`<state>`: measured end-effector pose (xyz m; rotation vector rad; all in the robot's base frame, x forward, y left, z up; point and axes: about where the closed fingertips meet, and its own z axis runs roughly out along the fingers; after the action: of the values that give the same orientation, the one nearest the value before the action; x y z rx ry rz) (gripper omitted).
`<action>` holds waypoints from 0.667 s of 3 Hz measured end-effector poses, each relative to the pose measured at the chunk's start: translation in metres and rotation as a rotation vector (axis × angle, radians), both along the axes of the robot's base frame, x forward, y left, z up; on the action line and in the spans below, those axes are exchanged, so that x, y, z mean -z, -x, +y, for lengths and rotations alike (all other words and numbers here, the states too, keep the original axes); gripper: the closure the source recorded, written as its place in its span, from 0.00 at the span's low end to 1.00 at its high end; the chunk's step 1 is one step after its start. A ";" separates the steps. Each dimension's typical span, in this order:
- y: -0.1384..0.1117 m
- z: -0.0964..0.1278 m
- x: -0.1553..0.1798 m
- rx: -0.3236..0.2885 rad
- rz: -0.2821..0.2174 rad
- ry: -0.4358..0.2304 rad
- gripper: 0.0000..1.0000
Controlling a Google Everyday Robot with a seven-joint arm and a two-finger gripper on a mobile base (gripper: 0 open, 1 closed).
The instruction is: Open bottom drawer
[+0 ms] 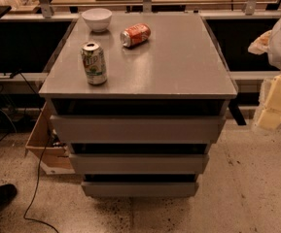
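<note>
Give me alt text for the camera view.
A grey three-drawer cabinet, its bottom drawer looking shut, with the gripper at the right edge, clear of it. On top: a white bowl, an upright green can and an orange can on its side.

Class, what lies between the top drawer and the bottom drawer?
The camera view shows the middle drawer between the top drawer and the bottom drawer. The gripper is at the right edge.

Neither the green can [94, 63] nor the red can [135, 35] shows readable lettering (gripper [275, 102] at far right, beside the cabinet [174, 62]).
</note>
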<state>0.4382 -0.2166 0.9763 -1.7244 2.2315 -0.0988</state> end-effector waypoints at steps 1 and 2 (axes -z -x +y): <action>0.000 0.000 0.000 0.000 0.000 0.000 0.00; 0.004 -0.001 0.032 0.002 0.016 -0.021 0.00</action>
<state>0.4338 -0.2171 0.9445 -1.7178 2.2382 -0.0616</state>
